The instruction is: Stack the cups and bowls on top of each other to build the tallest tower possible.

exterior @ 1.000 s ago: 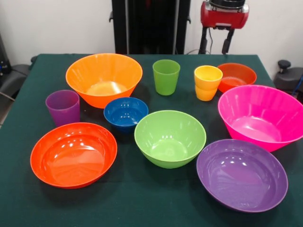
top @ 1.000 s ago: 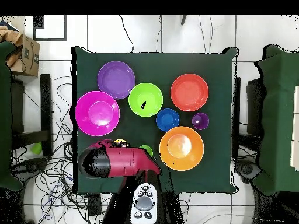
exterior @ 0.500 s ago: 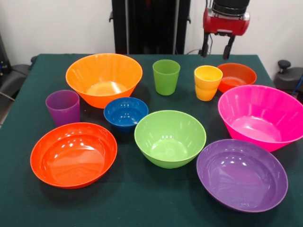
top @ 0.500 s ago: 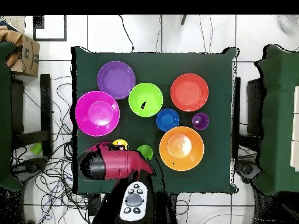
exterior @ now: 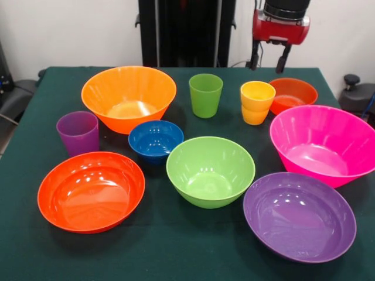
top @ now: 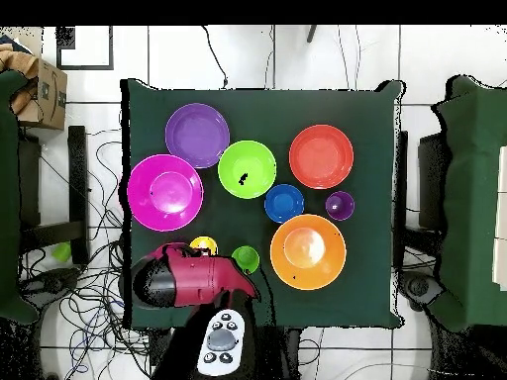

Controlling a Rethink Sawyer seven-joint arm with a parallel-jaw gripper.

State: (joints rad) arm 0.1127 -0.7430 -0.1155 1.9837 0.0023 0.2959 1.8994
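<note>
Cups: green cup point(exterior: 205, 94), yellow cup point(exterior: 256, 102) and purple cup point(exterior: 78, 132) are standing apart on the green table point(exterior: 176, 246).
Bowls: lime bowl point(exterior: 210, 170) is sitting mid-table, between the large red-orange bowl point(exterior: 91, 190) and the purple bowl point(exterior: 299, 215); pink bowl point(exterior: 323, 143), orange bowl point(exterior: 128, 96), blue bowl point(exterior: 155, 139) and small red-orange bowl point(exterior: 292, 93) are lying unstacked.
Gripper point(exterior: 269, 58): hanging above the table's far edge, fingers parted, holding nothing.

Front view: 3 cups point(exterior: 205, 95) in back half; 7 bowls point(exterior: 210, 171) spread around them, none stacked. Smallest 2 bowls sit mid-left and back-right on table point(exterior: 176, 252).
</note>
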